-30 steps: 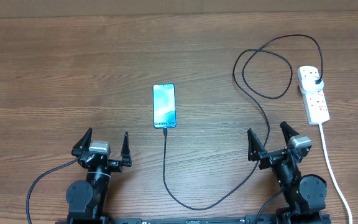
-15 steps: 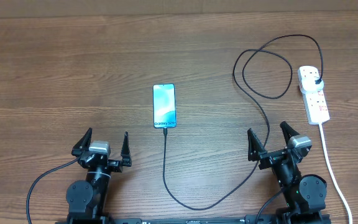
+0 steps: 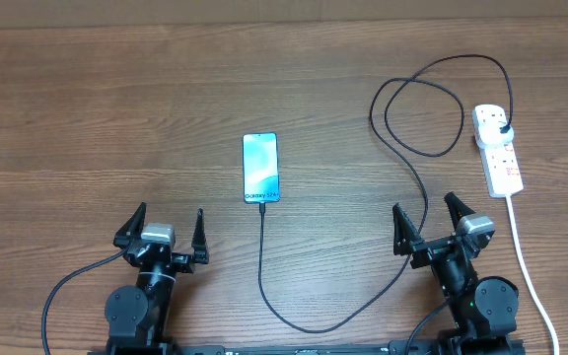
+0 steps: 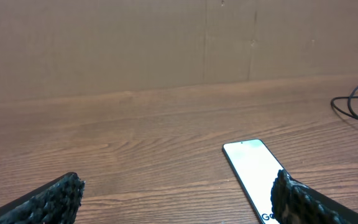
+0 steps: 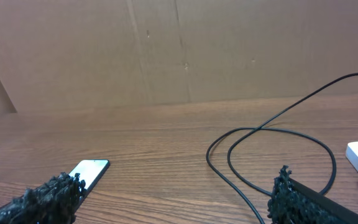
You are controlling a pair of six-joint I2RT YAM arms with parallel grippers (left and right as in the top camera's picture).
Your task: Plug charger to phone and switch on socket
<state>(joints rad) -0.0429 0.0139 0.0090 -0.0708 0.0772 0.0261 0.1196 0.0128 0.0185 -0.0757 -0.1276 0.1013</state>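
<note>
1. Only overhead shows the charger (image 3: 261, 266) meeting the phone (image 3: 260, 168) at its near edge, with its plug in the socket (image 3: 498, 150) far right of the phone.
2. Wrist views add a cardboard wall (image 4: 104, 43) behind the wooden tabletop (image 3: 87, 118).
3. Left tool (image 3: 169, 222) and right tool (image 3: 424, 212) sit low on either side of the phone, jaws wide and empty.

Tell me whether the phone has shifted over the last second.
No. The phone sits exactly as far left of the socket as before, overhead.

Left tool (image 3: 172, 209), right tool (image 3: 422, 201): jaws wide apart.
</note>
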